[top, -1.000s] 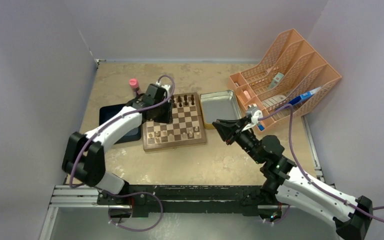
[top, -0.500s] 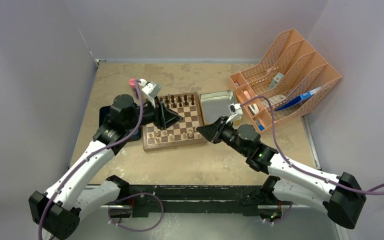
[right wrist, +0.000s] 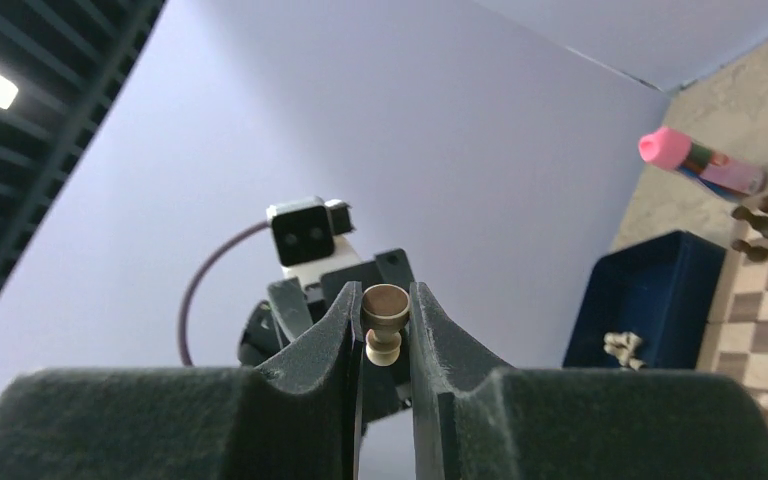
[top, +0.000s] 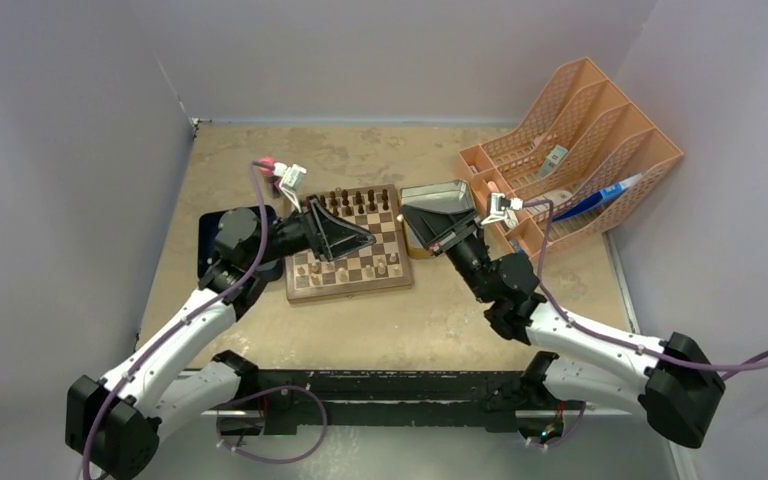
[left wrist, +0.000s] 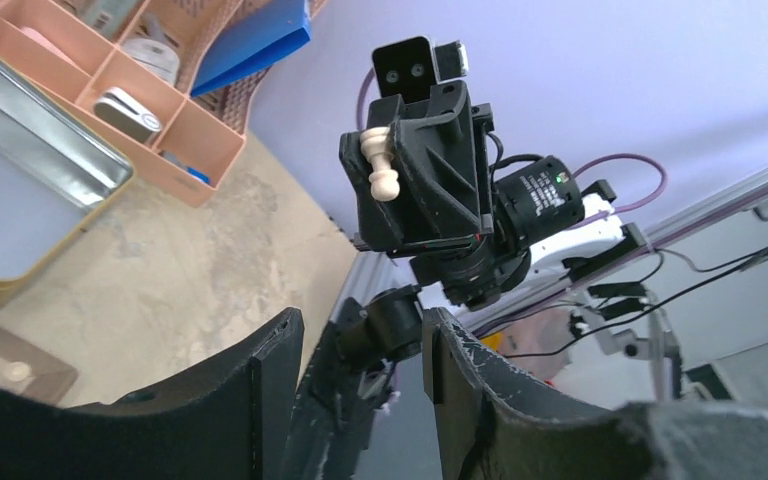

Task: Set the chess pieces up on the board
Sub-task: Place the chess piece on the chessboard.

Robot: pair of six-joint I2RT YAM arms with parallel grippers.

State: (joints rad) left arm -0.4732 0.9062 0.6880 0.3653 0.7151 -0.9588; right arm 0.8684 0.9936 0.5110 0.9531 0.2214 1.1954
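Handover geometry: the R gripper (right wrist: 385,335) pinches a pale pawn (left wrist: 384,167) at its waist, held in the air near the R edge of the board (top: 305,290). The L gripper (left wrist: 360,375) faces it tip to tip, fingers spread and empty, with the pawn ahead and slightly above its gap. Pawn axis runs across the R fingers, approx. upright in the L wrist view; true tilt is hard to judge. You have the L arm nearer the board. Pawn: small, turned light wood, round head, flared base. Far row holds dark pieces (top: 360,200).
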